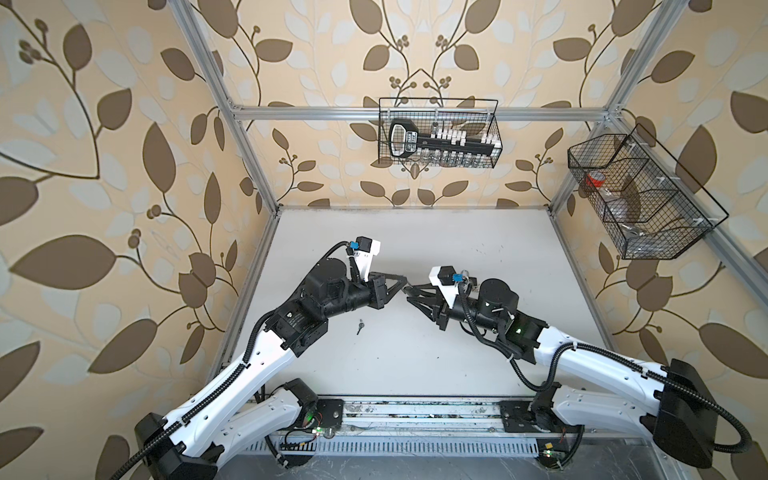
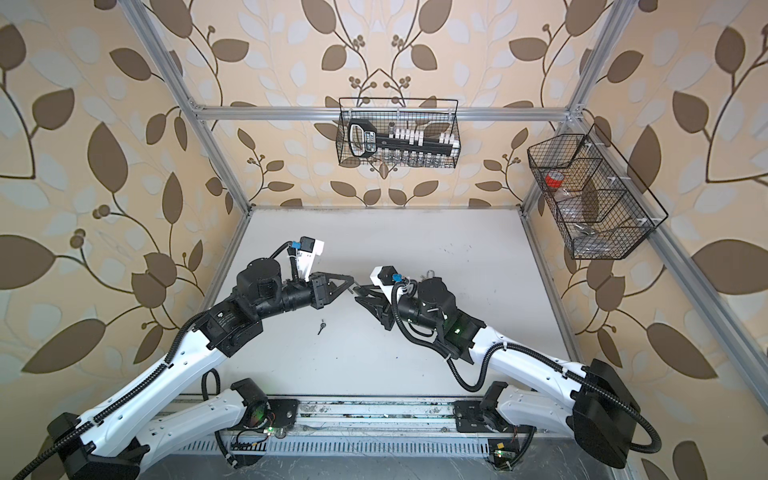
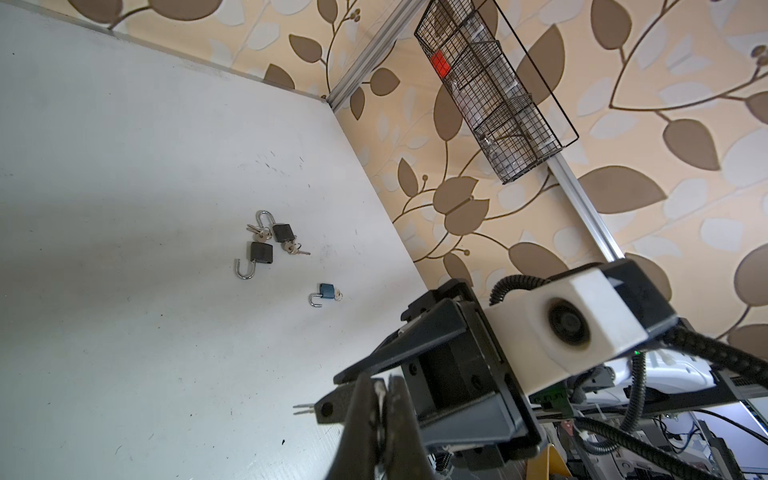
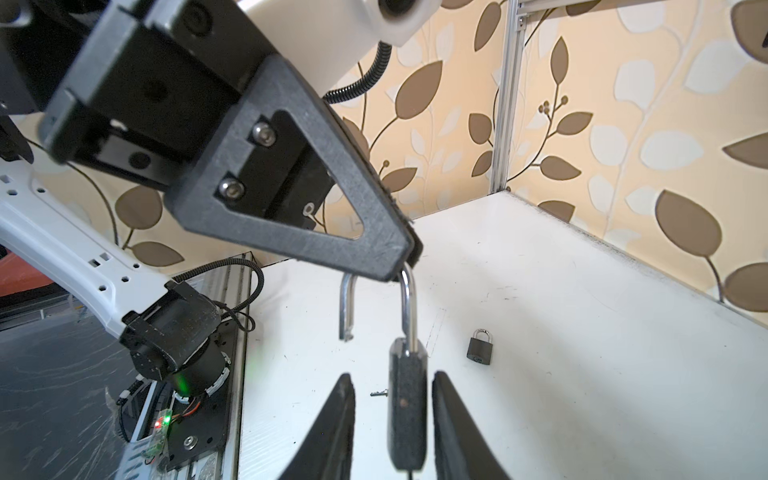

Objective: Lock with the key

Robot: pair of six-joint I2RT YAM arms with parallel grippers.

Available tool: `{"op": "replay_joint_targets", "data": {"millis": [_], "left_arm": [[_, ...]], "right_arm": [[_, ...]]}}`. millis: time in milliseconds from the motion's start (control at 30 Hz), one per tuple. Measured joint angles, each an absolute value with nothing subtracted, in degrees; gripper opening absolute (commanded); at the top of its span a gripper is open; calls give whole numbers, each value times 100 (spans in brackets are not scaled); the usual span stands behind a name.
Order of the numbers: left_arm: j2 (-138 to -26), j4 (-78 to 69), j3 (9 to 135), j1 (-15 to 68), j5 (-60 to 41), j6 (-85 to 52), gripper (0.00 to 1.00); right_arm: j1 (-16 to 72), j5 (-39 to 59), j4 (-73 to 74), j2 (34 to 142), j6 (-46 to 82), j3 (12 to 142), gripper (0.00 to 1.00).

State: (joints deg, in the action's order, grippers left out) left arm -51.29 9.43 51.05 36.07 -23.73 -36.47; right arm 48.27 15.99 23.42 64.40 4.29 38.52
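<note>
Two arms meet tip to tip above the middle of the bench (image 1: 415,365) in both top views. My left gripper (image 4: 409,253) is clenched on the shackle (image 4: 409,307) of a black padlock (image 4: 407,407), pinching it at the top of the bow. In the right wrist view the padlock hangs from that grip, clear of the bench. The shackle is sprung open: one leg runs down into the body and the other ends free in the air beside it.

My right gripper (image 4: 392,377) is spread, with one finger on each side of the padlock body. I can see a strip of bench in each gap, so it brackets the body without touching it.

A small key (image 1: 359,327) lies flat on the bench near the left arm's wrist, on the side toward the front rail. Neither gripper touches it, and it is well apart from the hanging padlock.

In the left wrist view I can see more locks lying on the bench. Two spare black padlocks (image 3: 282,232) lie close together with their shackles open and keys beside them. A blue padlock (image 3: 327,291) lies a little apart from the pair, also open, with a key at its body. In the top views the right arm's wrist mostly hides this group. The right wrist view also shows a small dark padlock (image 4: 480,347) with its shackle closed, alone on the bench.

A wire basket (image 1: 440,133) hangs on the back rail of the frame.
</note>
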Motion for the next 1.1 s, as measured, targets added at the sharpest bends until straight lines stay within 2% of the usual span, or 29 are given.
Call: {"op": "replay_joint_targets", "data": {"millis": [367, 500, 867, 1100], "left_arm": [[-5127, 947, 5109, 3607, -2412, -3636, 0], [-5129, 1146, 5295, 3607, -2519, -3426, 0], [-5225, 1291, 6128, 3607, -3516, -2163, 0], [-5242, 1267, 6206, 3610, -4058, -1986, 0]], "right_arm": [[4814, 1627, 2335, 6445, 718, 3852, 0], [4731, 1946, 2279, 6353, 1024, 3889, 0], [4215, 4088, 2163, 6163, 2231, 4512, 0], [4187, 4834, 2215, 6165, 2755, 4611, 0]]}}
